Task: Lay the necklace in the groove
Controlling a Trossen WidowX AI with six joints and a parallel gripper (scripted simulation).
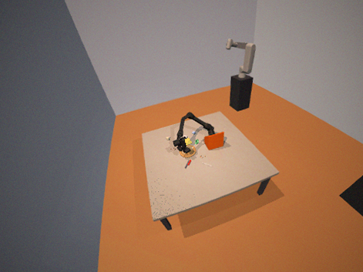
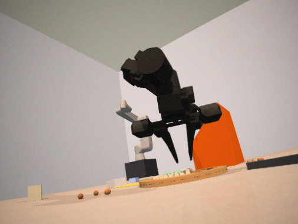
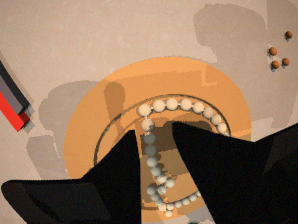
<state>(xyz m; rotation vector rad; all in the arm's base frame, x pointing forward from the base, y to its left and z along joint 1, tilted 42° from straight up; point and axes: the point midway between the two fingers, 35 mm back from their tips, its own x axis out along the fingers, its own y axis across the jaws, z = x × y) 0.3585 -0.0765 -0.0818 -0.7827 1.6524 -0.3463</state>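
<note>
The round orange bead board (image 1: 194, 154) (image 2: 182, 179) (image 3: 170, 70) lies flat on the table, with a thin dark groove ring. The pearl necklace (image 2: 187, 171) (image 3: 172, 104) lies on it. In the wrist view its larger beads run close to the groove at the top and upper right; from the upper left corner bead the string cuts down across the inside, with smaller beads bunched near the bottom. The left of the groove shows bare. My gripper (image 2: 184, 161) (image 3: 153, 132) is partly open and empty, tips a little above the board, over the string's inner run. The right finger hides part of the necklace.
An orange block (image 1: 214, 140) (image 2: 218, 144) stands behind the board. Small brown beads (image 2: 96, 193) (image 3: 273, 51) lie beside it. A red and dark tool (image 1: 189, 162) (image 3: 15, 118), a yellow piece (image 1: 188, 141), a green piece (image 1: 196, 141) and a pale block (image 2: 35, 193) lie around.
</note>
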